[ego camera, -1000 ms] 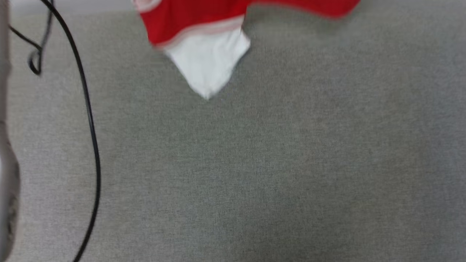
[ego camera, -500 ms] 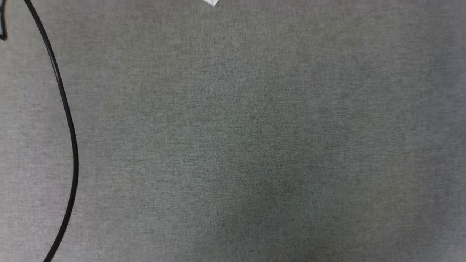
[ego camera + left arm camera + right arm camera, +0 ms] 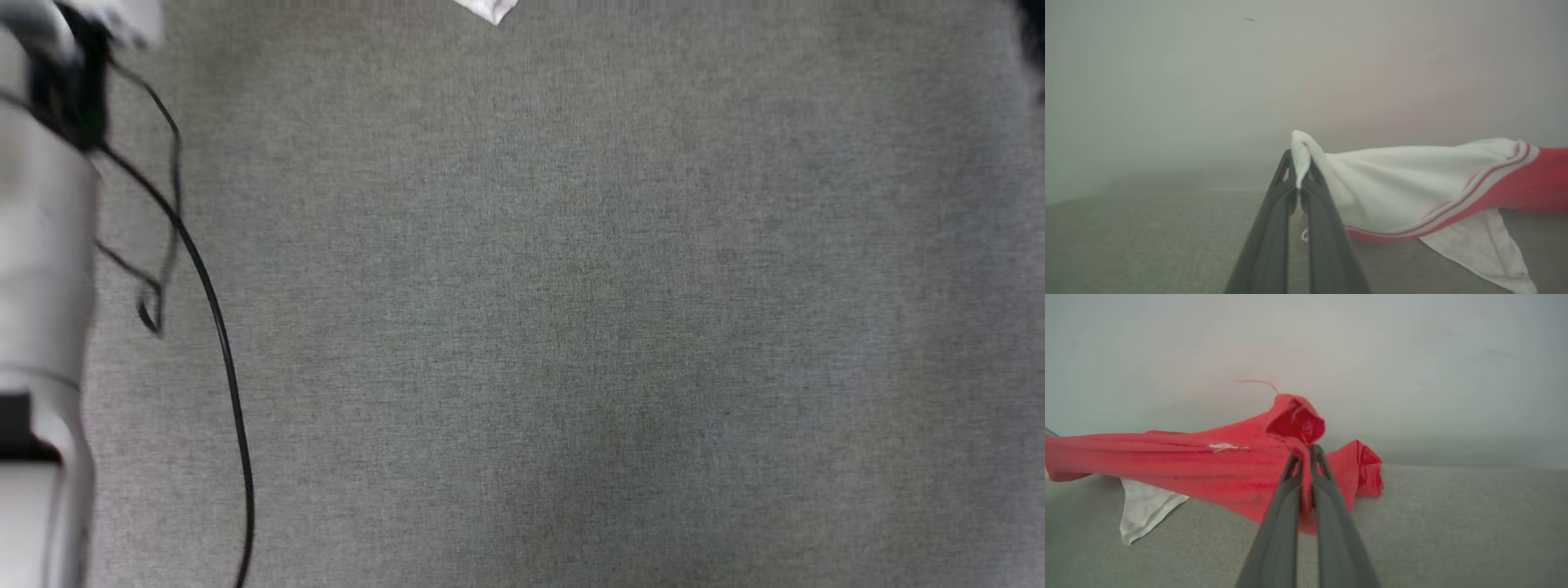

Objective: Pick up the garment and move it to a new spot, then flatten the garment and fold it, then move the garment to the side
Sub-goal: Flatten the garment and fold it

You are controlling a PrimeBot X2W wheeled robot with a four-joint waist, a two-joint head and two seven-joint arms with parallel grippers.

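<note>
Garment [image 3: 1208,457]: red jersey with a white sleeve and red-and-white striped trim, stretched in a band between the two grippers just above the grey surface. One white corner droops down to the surface.
Left gripper [image 3: 1298,165]: fingers pressed together, clamped on the edge of the white sleeve. A tuft of cloth stands up past the tips.
Right gripper [image 3: 1306,457]: fingers pressed together on a bunched red fold of the garment.
Grey surface [image 3: 571,327]: woven fabric, lying under the garment.
Head view: a white tip of the garment shows at the top edge.
Black cable [image 3: 220,351]: curves down the left side, beside a pale forearm [image 3: 41,269].
</note>
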